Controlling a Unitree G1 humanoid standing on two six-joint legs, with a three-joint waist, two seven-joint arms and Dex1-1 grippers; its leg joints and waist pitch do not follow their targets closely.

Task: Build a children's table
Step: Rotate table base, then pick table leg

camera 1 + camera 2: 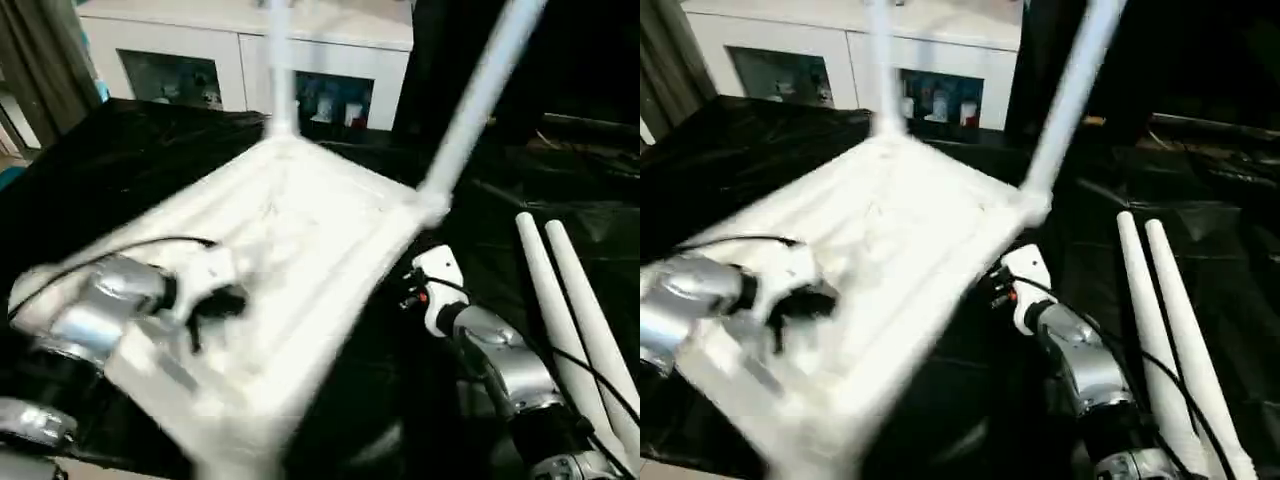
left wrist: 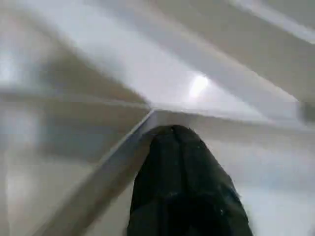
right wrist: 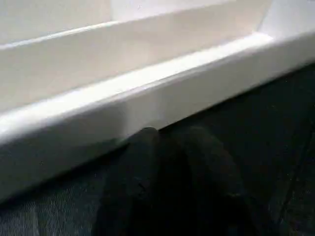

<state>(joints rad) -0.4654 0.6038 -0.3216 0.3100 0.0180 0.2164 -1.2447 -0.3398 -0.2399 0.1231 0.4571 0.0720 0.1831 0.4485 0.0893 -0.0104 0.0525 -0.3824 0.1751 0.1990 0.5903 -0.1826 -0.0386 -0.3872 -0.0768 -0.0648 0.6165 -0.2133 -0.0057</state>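
Two legs fitted, two lying loose

Two white legs (image 1: 470, 110) are seen standing up from the far corners of the upturned table top (image 1: 290, 260), which is tilted over the middle of the black-draped surface (image 1: 120, 160), its ribbed underside facing up. Two more loose legs (image 1: 570, 320) are laid side by side, slightly apart, near the right edge of the surface, well apart from the top.

The left pincer (image 1: 215, 300) is set over the ribbed underside near the top's near left part; its black fingers (image 2: 182, 187) are pressed together against a rib, and nothing is seen clamped between them.

The right pincer (image 1: 412, 290) is placed just beside the top's right rim, below the corner where one leg is fitted. Its two fingers (image 3: 142, 177) are seen close together just below that rim; whether the rim is gripped cannot be told.

A white cabinet (image 1: 240, 50) with glass doors is seen behind the far edge of the surface.
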